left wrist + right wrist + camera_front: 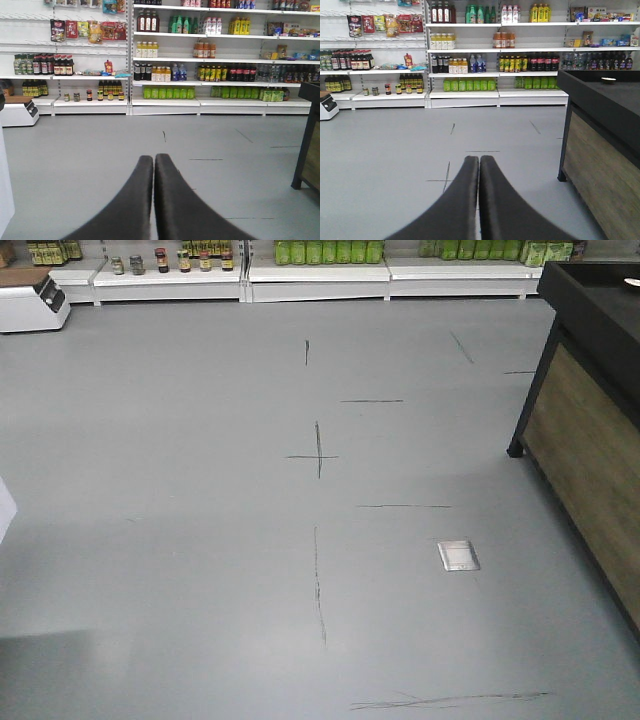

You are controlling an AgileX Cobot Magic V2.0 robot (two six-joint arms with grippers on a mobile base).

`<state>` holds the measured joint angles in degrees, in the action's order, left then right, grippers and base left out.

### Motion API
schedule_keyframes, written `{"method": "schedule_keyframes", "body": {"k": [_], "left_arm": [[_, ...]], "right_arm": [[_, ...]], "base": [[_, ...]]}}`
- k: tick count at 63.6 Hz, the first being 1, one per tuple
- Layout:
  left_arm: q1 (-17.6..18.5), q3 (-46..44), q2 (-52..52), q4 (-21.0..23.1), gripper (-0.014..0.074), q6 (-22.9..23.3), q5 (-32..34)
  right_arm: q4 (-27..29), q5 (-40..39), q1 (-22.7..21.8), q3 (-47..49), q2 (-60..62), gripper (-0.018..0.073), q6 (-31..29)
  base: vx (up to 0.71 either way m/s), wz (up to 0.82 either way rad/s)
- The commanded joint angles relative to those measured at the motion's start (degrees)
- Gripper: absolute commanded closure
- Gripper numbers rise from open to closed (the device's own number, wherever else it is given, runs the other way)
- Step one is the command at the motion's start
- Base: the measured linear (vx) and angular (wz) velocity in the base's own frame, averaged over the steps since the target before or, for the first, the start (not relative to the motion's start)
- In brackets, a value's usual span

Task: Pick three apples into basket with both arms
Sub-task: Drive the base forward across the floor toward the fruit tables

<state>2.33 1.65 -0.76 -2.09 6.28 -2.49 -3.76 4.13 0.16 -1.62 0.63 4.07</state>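
1. Left gripper: fingers pressed together with nothing between them; its long axis runs straight out over the grey floor toward the shelves of bottles.
2. Right gripper: likewise closed and empty, pointing at the shelves; a black wood-panelled counter stands near on its right.
3. Only the front view shows the metal floor plate; only the wrist views show the grippers; where the apples and basket lie cannot be told.
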Motion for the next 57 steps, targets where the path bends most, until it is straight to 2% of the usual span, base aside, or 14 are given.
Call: {"method": "schedule_keyframes", "body": {"k": [1, 57], "left_arm": [[0.02, 1.07, 0.41, 0.08, 0.0603, 0.43, 4.32], [0.02, 1.07, 0.41, 0.08, 0.0603, 0.43, 4.32]], "right_arm": [[-0.54, -4.13, -0.07, -0.79, -0.09, 0.0568, -0.15], [-0.54, -4.13, -0.07, -0.79, -0.09, 0.0568, -0.15]], "base": [[0.17, -0.09], [0.16, 0.04]]}}
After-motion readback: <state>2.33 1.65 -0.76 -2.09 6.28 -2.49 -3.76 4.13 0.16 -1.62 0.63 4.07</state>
